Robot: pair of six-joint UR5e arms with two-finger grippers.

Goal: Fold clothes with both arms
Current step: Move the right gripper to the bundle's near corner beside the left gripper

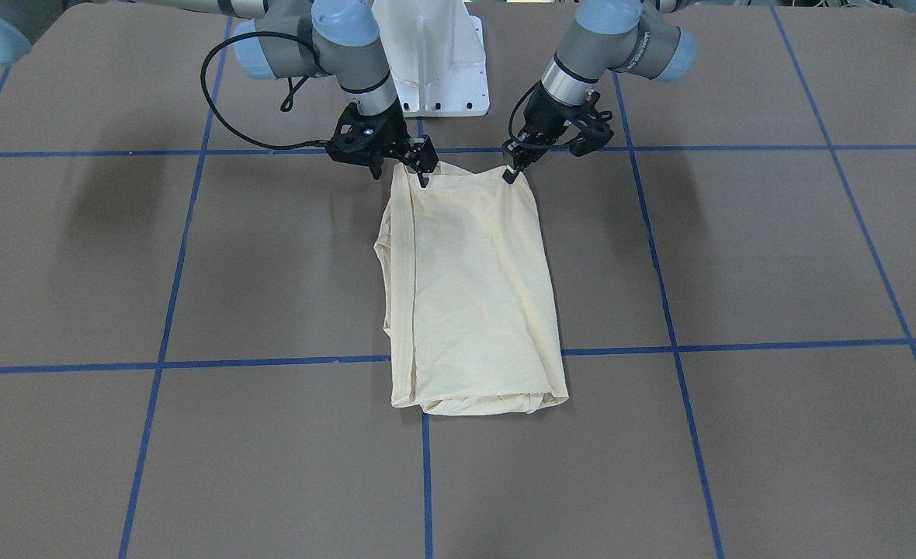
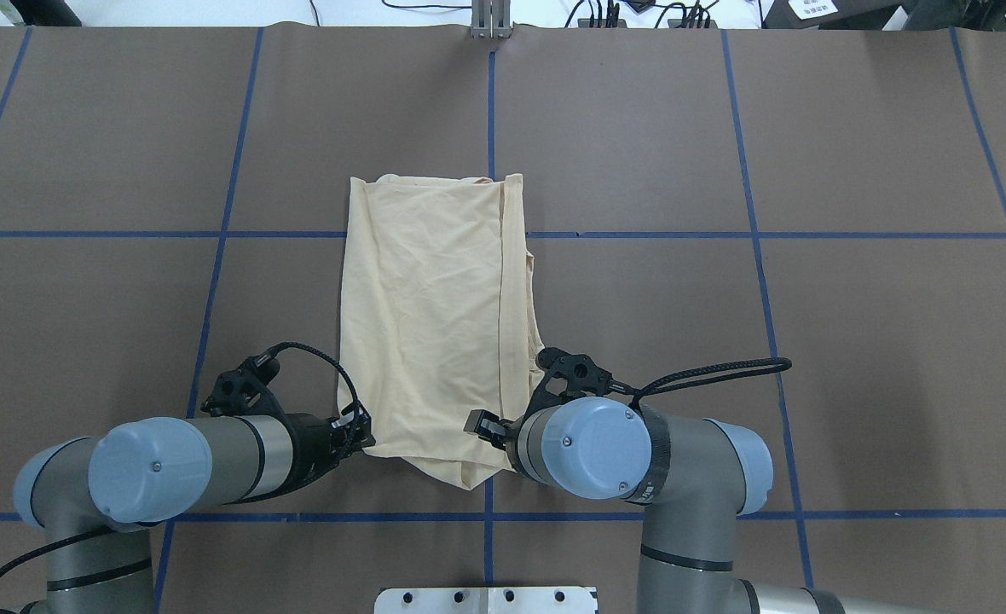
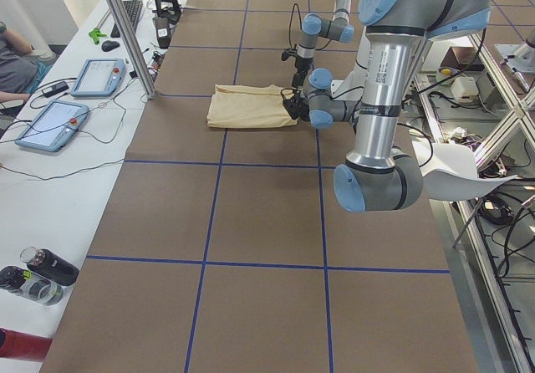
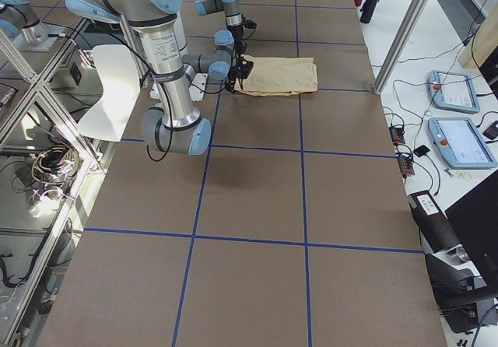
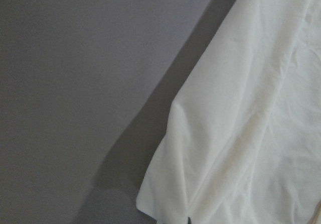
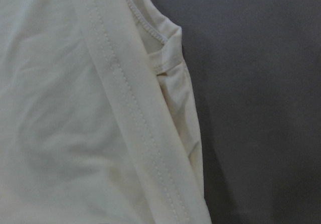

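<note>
Cream-yellow thin cotton shirt (image 1: 473,287), folded into a long panel, lies at the middle of the table with its robot-side edge raised. The left black two-finger gripper (image 1: 512,172) pinches one corner of that edge; the right black two-finger gripper (image 1: 422,177) is open at the other.

Risks, as judged: thin fabric may slip from either pinch; unequal travel would skew the fold; the loose stitched hem layer (image 6: 125,103) could spill sideways.

Surface: brown matte table covering (image 1: 776,256) gridded with blue tape lines (image 1: 737,345). Side benches carry tablets (image 3: 52,125) and bottles (image 3: 50,266).
</note>
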